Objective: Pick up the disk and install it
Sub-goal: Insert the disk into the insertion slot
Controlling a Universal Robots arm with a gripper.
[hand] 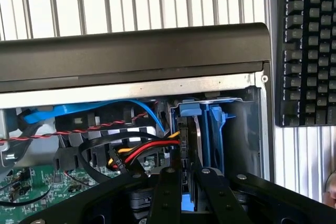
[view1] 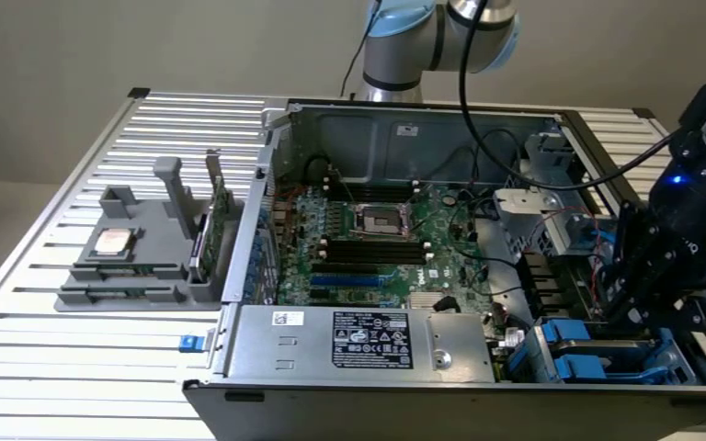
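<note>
The disk (hand: 193, 137) stands on edge in its bright blue carrier frame (hand: 216, 124), down in the drive bay at the corner of the open computer case (view1: 366, 344). My gripper (hand: 187, 198) is right over it, and its two black fingers (hand: 166, 192) are shut on the disk's thin upper edge, with blue plastic showing between them. In the exterior view the gripper (view1: 632, 317) hangs over the blue bay (view1: 598, 354) at the case's front corner on that view's right. The disk's label face is hidden.
Red, yellow and black cables (hand: 142, 150) and a blue cable (hand: 79, 113) lie beside the bay. The case's black wall (hand: 131, 51) runs just past it. A keyboard (hand: 307, 45) lies outside. A grey fixture (view1: 144, 257) holding a CPU chip and cards stands at the exterior view's left.
</note>
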